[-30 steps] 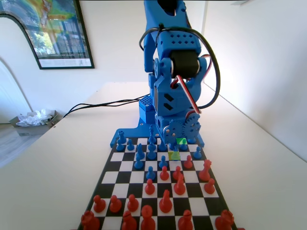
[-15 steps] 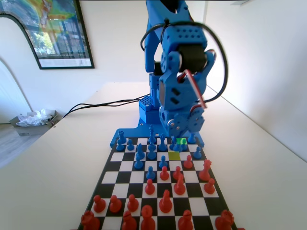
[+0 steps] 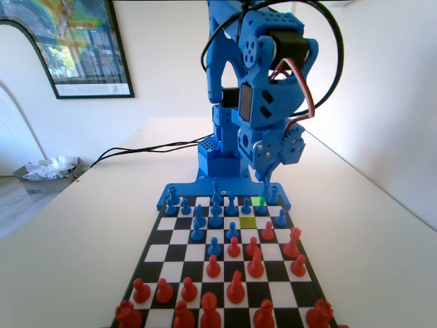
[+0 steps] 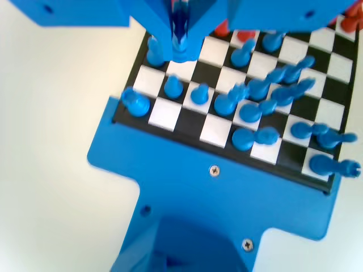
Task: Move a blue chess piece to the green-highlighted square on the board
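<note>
The arm (image 3: 263, 82) has swung up and right, lifting its gripper (image 3: 264, 179) clear of the board (image 3: 171, 236). The jaws look nearly closed on a blue piece. The green square (image 3: 257, 201) is still empty, so the move isn't done yet.

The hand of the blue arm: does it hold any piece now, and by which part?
A blue piece seems held by its top: the hand hangs above the board, jaws together, with the piece between them.
</note>
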Action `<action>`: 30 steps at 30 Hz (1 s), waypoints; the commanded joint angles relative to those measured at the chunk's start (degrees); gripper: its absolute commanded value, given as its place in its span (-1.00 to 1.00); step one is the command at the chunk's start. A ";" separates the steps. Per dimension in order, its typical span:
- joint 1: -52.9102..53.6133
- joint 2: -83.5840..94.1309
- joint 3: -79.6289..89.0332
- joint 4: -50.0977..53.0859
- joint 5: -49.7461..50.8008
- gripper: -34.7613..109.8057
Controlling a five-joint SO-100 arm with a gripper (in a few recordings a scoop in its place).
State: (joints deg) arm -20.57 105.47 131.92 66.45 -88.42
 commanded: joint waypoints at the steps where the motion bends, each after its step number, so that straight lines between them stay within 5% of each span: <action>1: -1.93 5.89 2.11 1.05 0.62 -0.51; 30: 0.88 5.36 10.11 -7.21 -2.37 -0.51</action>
State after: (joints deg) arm -19.51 109.69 141.68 59.15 -89.30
